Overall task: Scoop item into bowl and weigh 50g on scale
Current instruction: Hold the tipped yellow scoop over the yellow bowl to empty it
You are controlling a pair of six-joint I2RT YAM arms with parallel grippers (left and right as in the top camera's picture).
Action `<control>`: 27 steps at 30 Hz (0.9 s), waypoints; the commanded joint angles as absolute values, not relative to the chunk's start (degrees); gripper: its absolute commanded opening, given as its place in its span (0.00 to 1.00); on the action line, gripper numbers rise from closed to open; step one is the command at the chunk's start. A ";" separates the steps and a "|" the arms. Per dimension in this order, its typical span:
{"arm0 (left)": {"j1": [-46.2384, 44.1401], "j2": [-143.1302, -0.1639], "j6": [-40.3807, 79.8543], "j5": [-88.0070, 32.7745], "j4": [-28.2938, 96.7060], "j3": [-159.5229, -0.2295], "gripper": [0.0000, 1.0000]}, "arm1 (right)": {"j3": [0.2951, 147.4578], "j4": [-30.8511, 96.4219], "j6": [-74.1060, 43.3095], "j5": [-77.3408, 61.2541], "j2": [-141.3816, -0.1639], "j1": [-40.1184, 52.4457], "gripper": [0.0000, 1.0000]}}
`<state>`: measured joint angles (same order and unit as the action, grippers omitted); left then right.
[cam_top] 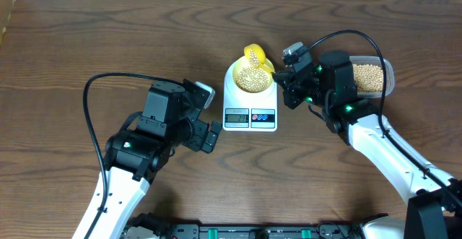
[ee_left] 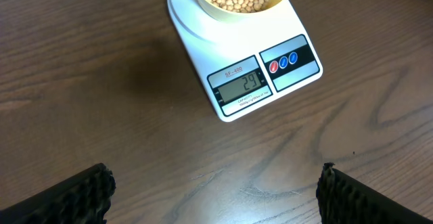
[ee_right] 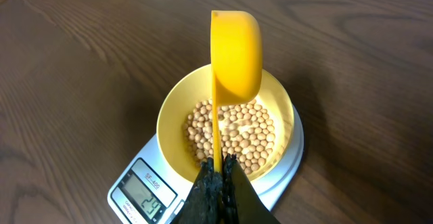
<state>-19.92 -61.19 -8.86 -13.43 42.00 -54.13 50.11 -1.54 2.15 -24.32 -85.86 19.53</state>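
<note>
Holding yellow scoop (ee_right: 237, 55) by handle in right gripper (ee_right: 218, 176), pinched tight, cup tipped over far side of bowl (ee_right: 169, 122) on scale (ee_right: 128, 190). Handle pointing straight from gripper to bowl. Beans (ee_right: 237, 132) in bowl, display short of 50, so probably back to tub (cam_top: 372, 76) beside right wrist, nothing between. Left gripper (ee_left: 216, 200) gaping wide, empty, over worktop (ee_left: 101, 116) near scale front

bright yellow measuring scoop (ee_right: 237, 51), handle down; clear plastic tub (cam_top: 390, 76) on dark wooden table (cam_top: 108, 37)
</note>
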 commanded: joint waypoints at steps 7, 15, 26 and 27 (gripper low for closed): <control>-19.68 -61.36 -8.99 -13.89 41.98 -54.24 0.98 | 49.91 -1.78 3.81 -22.15 -86.28 19.92 0.01; -19.68 -61.36 -8.99 -13.89 41.98 -54.24 0.98 | 49.91 -1.54 5.80 -22.15 -86.28 19.92 0.01; -19.68 -61.36 -8.99 -13.89 41.98 -54.24 0.98 | 49.93 -2.04 7.75 -22.41 -86.26 19.92 0.01; -19.68 -61.36 -8.99 -13.89 41.98 -54.24 0.98 | 49.93 -2.22 7.73 -22.79 -86.26 19.97 0.01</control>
